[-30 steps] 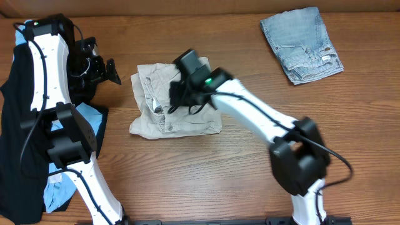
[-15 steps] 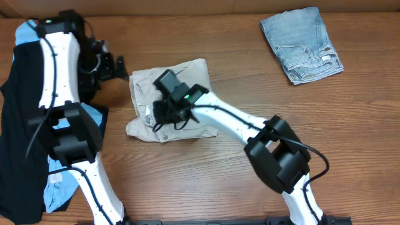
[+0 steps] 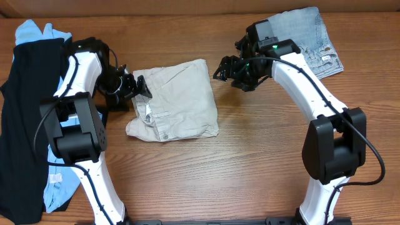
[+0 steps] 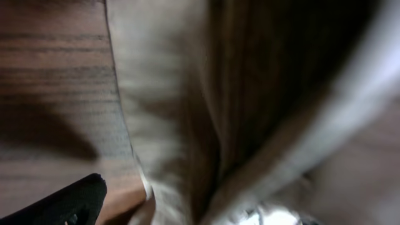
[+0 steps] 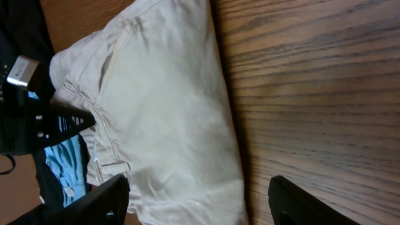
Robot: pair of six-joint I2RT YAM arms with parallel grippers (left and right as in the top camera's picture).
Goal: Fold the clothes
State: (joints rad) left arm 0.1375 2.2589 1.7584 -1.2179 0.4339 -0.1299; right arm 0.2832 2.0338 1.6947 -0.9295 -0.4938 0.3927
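Two tools, left tool [image 3: 139,87] at shorts [image 3: 181,103] edge, right tool [image 3: 226,67] apart

open table [image 3: 237,181] front; clothes pile [image 3: 25,125] crowds left edge

No legible text, brand or number in any view. The white tag [image 3: 326,57] on the folded jeans [image 3: 302,44] is too small to read.

Robot lab, left arm [image 3: 78,72], right arm [image 3: 300,69], table [image 3: 237,181]
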